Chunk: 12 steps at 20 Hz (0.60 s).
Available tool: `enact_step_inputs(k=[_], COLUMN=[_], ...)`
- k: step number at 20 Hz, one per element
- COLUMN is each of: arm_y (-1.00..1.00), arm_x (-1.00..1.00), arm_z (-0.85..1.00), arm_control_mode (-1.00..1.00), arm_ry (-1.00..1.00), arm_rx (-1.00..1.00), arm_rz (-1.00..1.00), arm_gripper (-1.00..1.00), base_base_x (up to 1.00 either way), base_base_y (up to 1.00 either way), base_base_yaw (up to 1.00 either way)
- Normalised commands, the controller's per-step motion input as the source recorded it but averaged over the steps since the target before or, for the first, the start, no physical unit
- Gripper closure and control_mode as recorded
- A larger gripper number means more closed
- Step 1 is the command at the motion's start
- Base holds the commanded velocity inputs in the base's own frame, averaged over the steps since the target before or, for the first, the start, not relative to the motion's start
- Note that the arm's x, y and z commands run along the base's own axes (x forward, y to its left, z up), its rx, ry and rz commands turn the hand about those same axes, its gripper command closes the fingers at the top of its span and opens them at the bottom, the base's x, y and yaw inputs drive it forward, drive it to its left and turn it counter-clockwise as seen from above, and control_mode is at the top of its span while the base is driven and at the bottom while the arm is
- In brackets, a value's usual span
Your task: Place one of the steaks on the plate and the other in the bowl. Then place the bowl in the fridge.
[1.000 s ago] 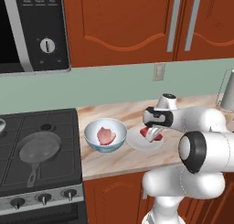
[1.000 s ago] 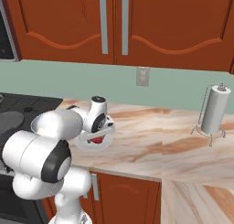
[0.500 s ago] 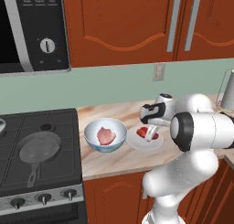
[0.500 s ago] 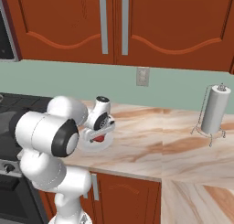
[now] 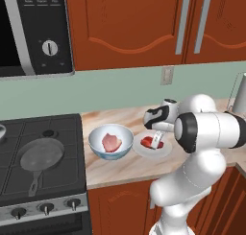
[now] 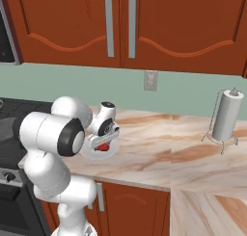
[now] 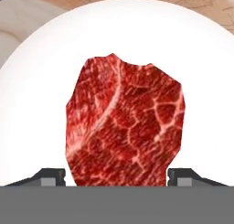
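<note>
End effector (image 7: 116, 175) has let go and stands wide open just above the red steak (image 7: 125, 127), now lying on the plate (image 5: 166, 150). Beside the plate, the pink steak (image 5: 111, 142) sits in the bowl (image 5: 97, 148), so the fridge trip is next.

Robot arm (image 5: 202, 133): glossy white rounded segments joined by dark grey ring-shaped joints, bulging at the elbow and base column. Gripper (image 5: 154, 139): white hand housing with black casing and two small dark fingertips.
</note>
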Motion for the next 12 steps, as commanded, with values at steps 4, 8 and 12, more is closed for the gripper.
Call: enact_step_inputs(k=[4, 8, 12], arm_y=[0.0, 0.0, 0.02], arm_x=[-0.01, -0.12, -0.45], arm_z=[0.0, 0.41, 0.96], arm_control_mode=[-1.0, -1.0, -1.0], arm_ry=[0.0, 0.02, 0.05], arm_rx=[0.0, 0.0, 0.0], arm_rz=[0.0, 0.0, -0.03], arm_gripper=[-1.0, -1.0, -1.0], base_base_x=[0.0, 0.0, 0.0], base_base_y=[0.0, 0.0, 0.0], base_base_yaw=[0.0, 0.0, 0.0])
